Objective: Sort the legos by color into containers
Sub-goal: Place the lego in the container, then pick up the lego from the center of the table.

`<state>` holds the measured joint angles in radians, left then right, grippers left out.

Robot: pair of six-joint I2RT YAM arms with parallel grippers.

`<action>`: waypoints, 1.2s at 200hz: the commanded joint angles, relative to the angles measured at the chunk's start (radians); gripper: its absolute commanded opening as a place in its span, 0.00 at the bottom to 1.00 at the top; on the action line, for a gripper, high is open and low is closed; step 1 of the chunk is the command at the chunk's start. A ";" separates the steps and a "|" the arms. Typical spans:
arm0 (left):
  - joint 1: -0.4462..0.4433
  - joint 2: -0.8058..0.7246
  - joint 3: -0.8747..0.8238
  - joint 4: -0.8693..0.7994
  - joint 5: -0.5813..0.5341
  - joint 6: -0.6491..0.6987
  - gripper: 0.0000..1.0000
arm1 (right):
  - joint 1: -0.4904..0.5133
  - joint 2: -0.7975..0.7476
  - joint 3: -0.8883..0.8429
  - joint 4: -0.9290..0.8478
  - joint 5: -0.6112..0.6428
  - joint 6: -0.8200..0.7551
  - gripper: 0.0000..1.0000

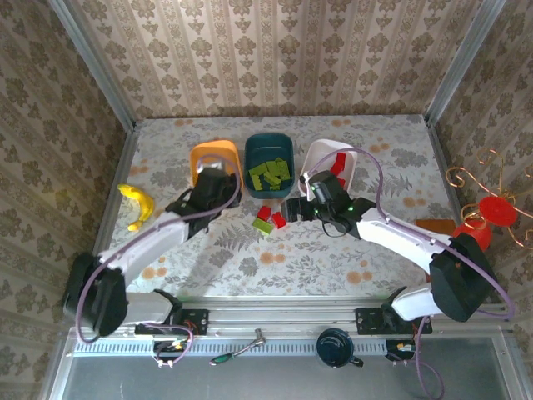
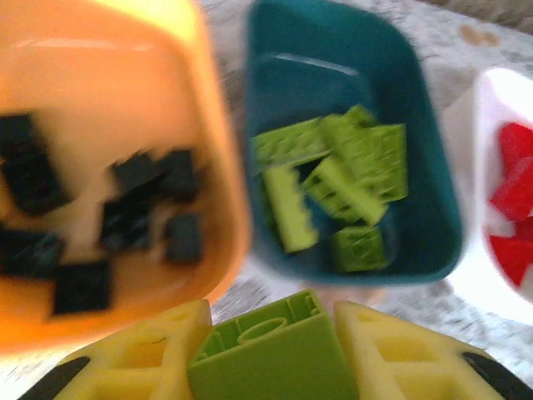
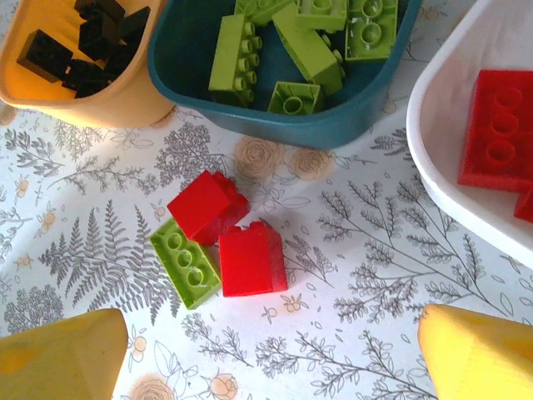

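Left claw point(image 2: 271, 329): I clamp a lime brick point(image 2: 262, 367) just short of the teal tub point(image 2: 433, 192).
Release: best past its rim.

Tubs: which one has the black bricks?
The orange tub, leftmost of the three. The dark teal tub holds lime green bricks, the white tub red bricks.

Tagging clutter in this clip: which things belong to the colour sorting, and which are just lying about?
Job: orange tub with black bricks, teal tub with lime bricks, white tub with red bricks; two loose red bricks and a loose lime brick; held lime brick in left gripper.

Lying about: banana, red wire-trimmed object, dark mug.
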<state>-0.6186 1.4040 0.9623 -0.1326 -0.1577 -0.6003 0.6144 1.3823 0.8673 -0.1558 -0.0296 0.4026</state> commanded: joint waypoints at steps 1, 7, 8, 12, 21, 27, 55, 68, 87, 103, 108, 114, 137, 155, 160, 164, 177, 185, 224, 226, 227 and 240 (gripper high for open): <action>-0.032 0.176 0.176 -0.051 0.033 0.063 0.31 | 0.001 -0.049 -0.031 -0.005 0.038 0.027 0.92; -0.031 0.225 0.229 -0.061 0.033 0.069 0.31 | 0.001 -0.058 -0.039 -0.007 0.040 0.028 0.92; -0.031 0.235 0.237 -0.064 0.033 0.071 0.31 | 0.001 -0.059 -0.040 -0.008 0.040 0.028 0.92; -0.029 0.271 0.270 -0.073 0.032 0.074 0.31 | 0.001 -0.066 -0.047 -0.010 0.040 0.029 0.92; -0.021 0.342 0.337 -0.088 0.036 0.079 0.31 | 0.001 -0.078 -0.057 -0.015 0.038 0.030 0.92; -0.015 0.386 0.380 -0.097 0.042 0.080 0.31 | 0.001 -0.085 -0.062 -0.019 0.035 0.032 0.92; 0.006 0.551 0.573 -0.145 0.061 0.084 0.41 | 0.004 -0.094 -0.083 -0.020 -0.005 0.029 0.92; 0.007 0.601 0.651 -0.179 0.061 0.089 0.52 | 0.012 -0.084 -0.086 -0.017 -0.019 0.025 0.92; 0.005 0.608 0.695 -0.188 0.075 0.084 0.66 | 0.026 -0.052 -0.087 -0.010 -0.044 0.019 0.92; -0.006 0.551 0.661 -0.155 0.085 0.082 0.75 | 0.040 -0.011 -0.081 0.003 -0.060 0.015 0.92; -0.012 0.524 0.644 -0.143 0.083 0.086 0.77 | 0.044 0.002 -0.078 0.009 -0.066 0.012 0.92; -0.019 0.490 0.616 -0.127 0.079 0.089 0.79 | 0.047 0.031 -0.074 0.018 -0.075 0.007 0.92; -0.053 0.331 0.472 -0.067 0.068 0.092 0.86 | 0.069 0.120 -0.036 0.028 -0.095 -0.023 0.90; -0.088 0.193 0.316 -0.013 0.048 0.084 0.90 | 0.082 0.195 0.005 0.025 -0.083 -0.043 0.87; -0.098 0.149 0.271 -0.003 0.042 0.078 0.90 | 0.082 0.213 0.012 0.029 -0.081 -0.045 0.86; -0.107 0.117 0.236 0.005 0.034 0.074 0.90 | 0.082 0.227 0.021 0.031 -0.078 -0.045 0.86; -0.138 0.015 0.118 0.025 0.003 0.059 0.92 | 0.082 0.262 0.043 0.042 -0.060 -0.045 0.84; -0.158 -0.046 0.049 0.033 -0.016 0.046 0.93 | 0.082 0.283 0.056 0.050 -0.054 -0.048 0.83; -0.242 -0.319 -0.238 0.004 -0.121 -0.044 1.00 | 0.082 0.373 0.137 0.048 -0.055 -0.061 0.79; -0.244 -0.333 -0.251 0.000 -0.124 -0.049 1.00 | 0.081 0.378 0.139 0.048 -0.054 -0.061 0.78; -0.244 -0.339 -0.257 -0.003 -0.127 -0.052 1.00 | 0.082 0.380 0.141 0.047 -0.054 -0.061 0.78; -0.248 -0.418 -0.322 -0.036 -0.140 -0.086 1.00 | 0.082 0.407 0.158 0.043 -0.048 -0.061 0.75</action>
<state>-0.8562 1.1027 0.7368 -0.1242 -0.2150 -0.6003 0.6930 1.7390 0.9802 -0.1131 -0.0902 0.3618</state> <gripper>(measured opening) 0.996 0.773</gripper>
